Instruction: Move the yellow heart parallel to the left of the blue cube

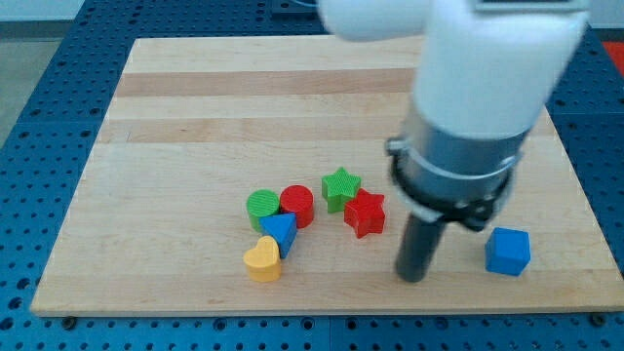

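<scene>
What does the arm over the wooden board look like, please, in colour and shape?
A bulky white rounded housing narrows to a grey cylindrical collar with a black ring beneath. From it hangs a straight dark rod, ending in my tip. No cables or markings are visible.

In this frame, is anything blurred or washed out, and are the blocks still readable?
Camera view: the arm is soft and blurred, its white shell nearly washed out; my tip is dark but readable, between the red star and blue cube. The blocks are sharp, including the yellow heart; shadows are faint.
</scene>
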`<state>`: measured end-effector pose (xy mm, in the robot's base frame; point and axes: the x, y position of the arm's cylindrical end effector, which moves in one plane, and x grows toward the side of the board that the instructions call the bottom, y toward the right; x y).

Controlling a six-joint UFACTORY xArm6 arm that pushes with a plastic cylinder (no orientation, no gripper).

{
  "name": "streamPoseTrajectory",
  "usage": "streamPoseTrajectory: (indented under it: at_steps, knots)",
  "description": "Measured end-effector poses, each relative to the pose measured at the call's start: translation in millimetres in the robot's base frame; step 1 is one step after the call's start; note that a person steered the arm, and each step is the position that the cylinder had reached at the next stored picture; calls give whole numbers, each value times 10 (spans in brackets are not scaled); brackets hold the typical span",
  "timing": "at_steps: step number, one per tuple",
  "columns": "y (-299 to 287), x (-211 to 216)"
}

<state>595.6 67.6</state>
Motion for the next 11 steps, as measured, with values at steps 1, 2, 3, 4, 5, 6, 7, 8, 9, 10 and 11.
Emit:
streamPoseTrajectory:
  at_steps: [1,2,3,4,5,6,7,8,9,10,11]
  knots:
    - [-632,149]
    - [-1293,230]
    - [-1863,228]
    - [-2083,184]
    - [-2025,140]
    - [-1678,88]
    - [-1529,-51]
    - [-1490,-136]
    - [-1377,-115]
    - [-1287,-59]
    - [-1238,-1]
